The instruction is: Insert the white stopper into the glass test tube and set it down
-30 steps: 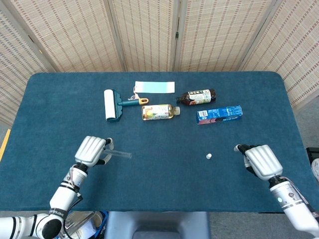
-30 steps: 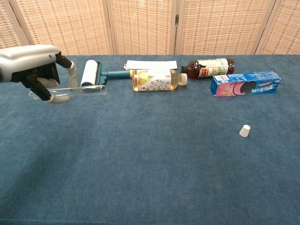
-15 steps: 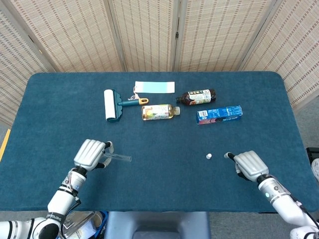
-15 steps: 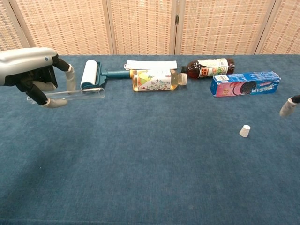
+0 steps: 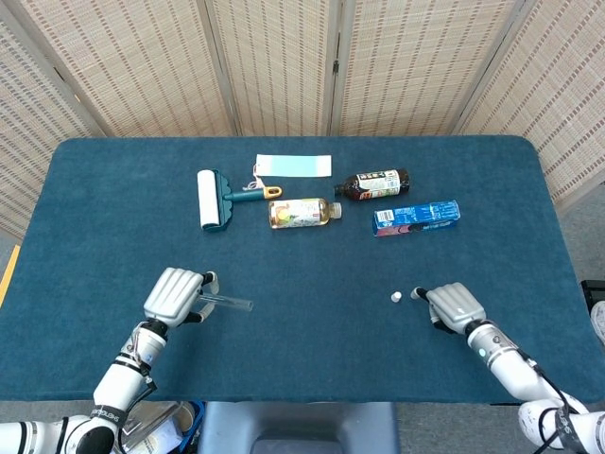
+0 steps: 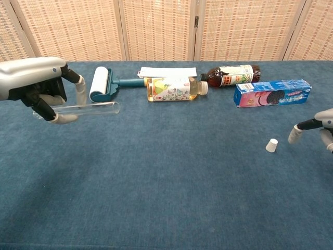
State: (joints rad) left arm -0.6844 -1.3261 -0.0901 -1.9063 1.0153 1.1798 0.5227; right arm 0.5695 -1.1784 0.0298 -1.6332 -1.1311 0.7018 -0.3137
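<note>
2 hands work over the blue table, which fills both views in front of woven screen panels. On the left side, the left hand is raised above the cloth and grips the glass test tube, its fingers wrapped round the closed end while the open mouth points toward the table's middle; the tube lies roughly level in that grasp. On the right side, the right hand sits low near the cloth with fingers apart and holding nothing, one fingertip reaching toward the white stopper and stopping just beside it, not touching. The stopper stands on the cloth, well apart from the tube.

Along the far part of the table lie 5 other things. A blue box lies on its long side at the right. Near it lies a dark bottle on its side, and closer to the middle a yellow drink bottle, also on its side. A lint roller with a teal handle lies to the left, and a white and pale blue card lies flat just behind the bottles.
</note>
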